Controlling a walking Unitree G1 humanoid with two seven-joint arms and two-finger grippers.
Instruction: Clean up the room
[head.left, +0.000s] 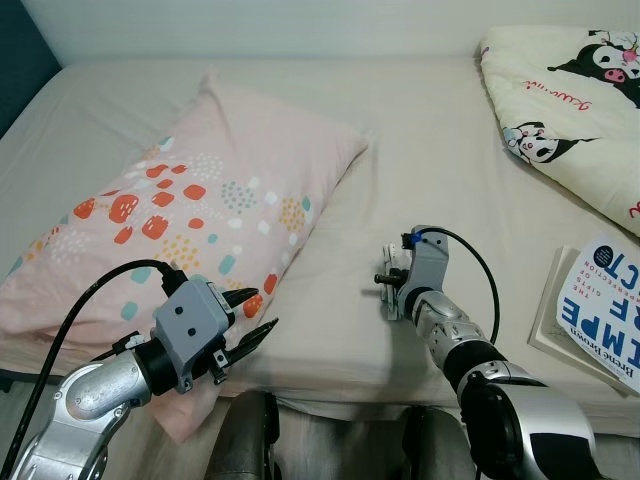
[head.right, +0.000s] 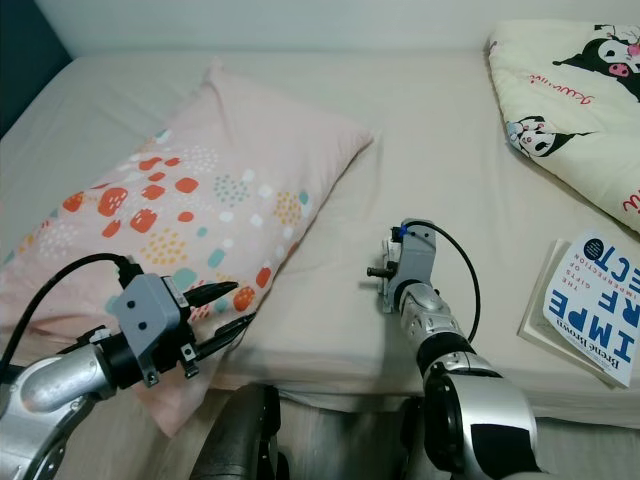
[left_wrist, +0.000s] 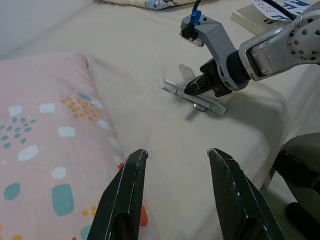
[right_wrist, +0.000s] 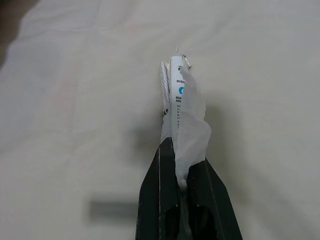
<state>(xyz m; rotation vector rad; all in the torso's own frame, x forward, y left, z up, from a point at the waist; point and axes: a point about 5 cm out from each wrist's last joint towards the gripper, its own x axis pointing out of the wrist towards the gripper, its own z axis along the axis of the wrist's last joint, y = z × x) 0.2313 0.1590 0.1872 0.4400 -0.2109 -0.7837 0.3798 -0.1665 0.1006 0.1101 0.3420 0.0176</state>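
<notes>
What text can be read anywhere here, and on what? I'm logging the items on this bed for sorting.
"IMPE" and, above it, letters ending in "CT", large and cut off by the frame, with "Brené Brown" at the lower edge: on the book.
Pink cursive script on the cartoon blanket: "Kuromi".
Small print beside a blue dot on the white wrapper held in the right gripper: too blurred to read.

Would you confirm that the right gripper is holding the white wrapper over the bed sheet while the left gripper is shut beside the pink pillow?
Not quite: the left gripper is open, its fingers clearly apart in the left wrist view. The rest holds: the right gripper is shut on the white wrapper over the bed sheet, and the left sits beside the pink pillow.
</notes>
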